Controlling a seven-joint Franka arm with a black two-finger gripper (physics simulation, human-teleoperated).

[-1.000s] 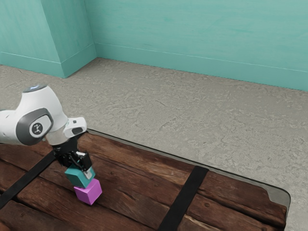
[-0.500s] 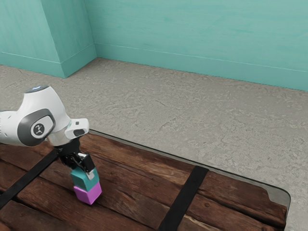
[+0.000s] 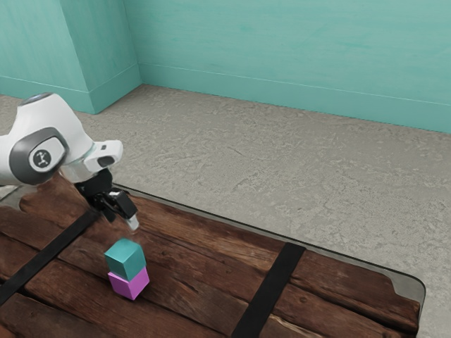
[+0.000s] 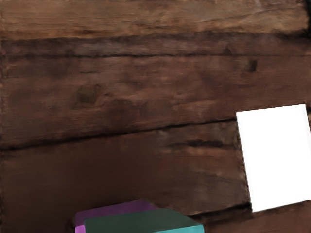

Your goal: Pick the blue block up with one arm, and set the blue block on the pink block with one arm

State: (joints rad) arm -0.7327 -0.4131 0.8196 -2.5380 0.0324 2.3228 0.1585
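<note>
A plain indoor room is shown: smooth teal walls [image 3: 282,42] are joined to a speckled grey floor [image 3: 282,162], on which a dark weathered wooden plank table [image 3: 197,282] banded with black strips [image 3: 271,289] is set.

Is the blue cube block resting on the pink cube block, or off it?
On: blue cube block sits atop pink cube block; gripper hangs above, apart.

A table [image 3: 338,282] of dark wooden planks is crossed by 2 black bands, 1 toward the exterior view's right [image 3: 271,289] and 1 at its left [image 3: 42,257]. Behind it, a grey speckled floor [image 3: 282,162] is bounded by teal walls [image 3: 296,42]. A white rectangular patch [image 4: 277,158] is seen on the planks.
</note>
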